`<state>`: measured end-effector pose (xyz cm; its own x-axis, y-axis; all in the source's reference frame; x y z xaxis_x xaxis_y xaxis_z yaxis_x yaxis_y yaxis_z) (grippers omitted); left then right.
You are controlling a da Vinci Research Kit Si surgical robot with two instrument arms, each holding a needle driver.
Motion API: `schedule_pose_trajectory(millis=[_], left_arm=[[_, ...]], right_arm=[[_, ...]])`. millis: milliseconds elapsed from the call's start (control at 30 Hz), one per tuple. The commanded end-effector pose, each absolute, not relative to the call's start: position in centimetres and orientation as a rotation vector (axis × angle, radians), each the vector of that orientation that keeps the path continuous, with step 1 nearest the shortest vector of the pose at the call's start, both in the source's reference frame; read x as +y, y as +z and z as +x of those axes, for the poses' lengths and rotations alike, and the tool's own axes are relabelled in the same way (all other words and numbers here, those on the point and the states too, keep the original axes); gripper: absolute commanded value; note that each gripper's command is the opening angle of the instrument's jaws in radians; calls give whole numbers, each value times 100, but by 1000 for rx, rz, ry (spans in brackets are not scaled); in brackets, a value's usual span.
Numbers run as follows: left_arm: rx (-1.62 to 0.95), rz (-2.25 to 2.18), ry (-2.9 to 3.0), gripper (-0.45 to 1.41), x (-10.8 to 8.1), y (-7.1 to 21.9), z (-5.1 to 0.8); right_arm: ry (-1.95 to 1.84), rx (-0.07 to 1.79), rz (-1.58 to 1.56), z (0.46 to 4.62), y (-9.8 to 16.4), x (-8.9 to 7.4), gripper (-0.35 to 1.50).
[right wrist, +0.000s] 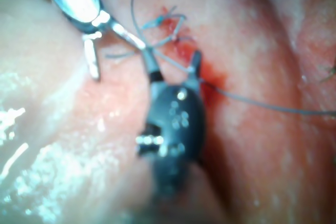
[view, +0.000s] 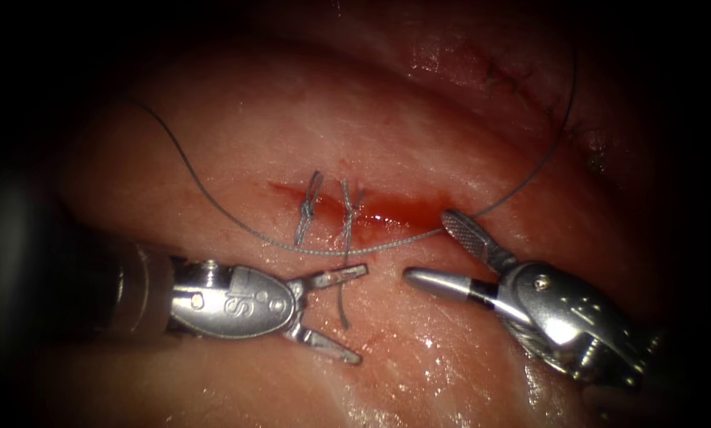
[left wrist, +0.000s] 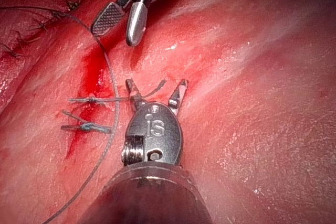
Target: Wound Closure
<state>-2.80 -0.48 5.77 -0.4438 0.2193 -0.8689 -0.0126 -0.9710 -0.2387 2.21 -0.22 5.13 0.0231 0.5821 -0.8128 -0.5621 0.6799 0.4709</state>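
Two end effectors low over the tissue (view: 236,135), both on the near side of the cut (view: 363,208). Left end effector (view: 359,313) spread wide, holding nothing — upper jaw reaching toward the cut, lower jaw angled away from it. Between those open jaws, a loose thread tail (view: 343,305) hanging down from the right-hand of two knotted stitches (view: 347,212); tail just beside the upper jaw, touching or not impossible to say. Second knotted stitch (view: 307,208) just to the left, across the same cut.

Right end effector (view: 428,247) also wide open and empty: one serrated jaw lifted toward the right end of the cut, the other pointing left toward the left tool, tips near but apart. Red fluid (view: 395,212) pooled in the cut just above the lifted jaw.

Long thread (view: 212,202) sweeping from the far left down below both stitches, passing close beside the tip of the right tool's lifted jaw, then arcing up to the right toward an older stitched line (view: 521,83) at the far upper right. No grip on this thread by either tool.

Same spread of the left end effector (left wrist: 156,90) seen from its wrist; same of the right end effector (right wrist: 170,61) from its own. Needle not made out anywhere.
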Motion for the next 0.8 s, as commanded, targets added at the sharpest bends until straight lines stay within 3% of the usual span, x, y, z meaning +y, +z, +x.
schedule_pose_trajectory(millis=[33,100,233,800], left_arm=[[-304,-1568,2546,42,-58,586,-287],[-306,-1565,2551,35,-58,590,-290],[-327,-1574,2551,-45,-52,593,-288],[-352,-1607,2491,-45,-13,562,-277]], right_arm=[[886,1271,22,229,519,-28,148],[886,1271,22,229,520,-29,148],[884,1272,23,228,519,-30,148],[691,1284,-13,232,525,-28,148]])
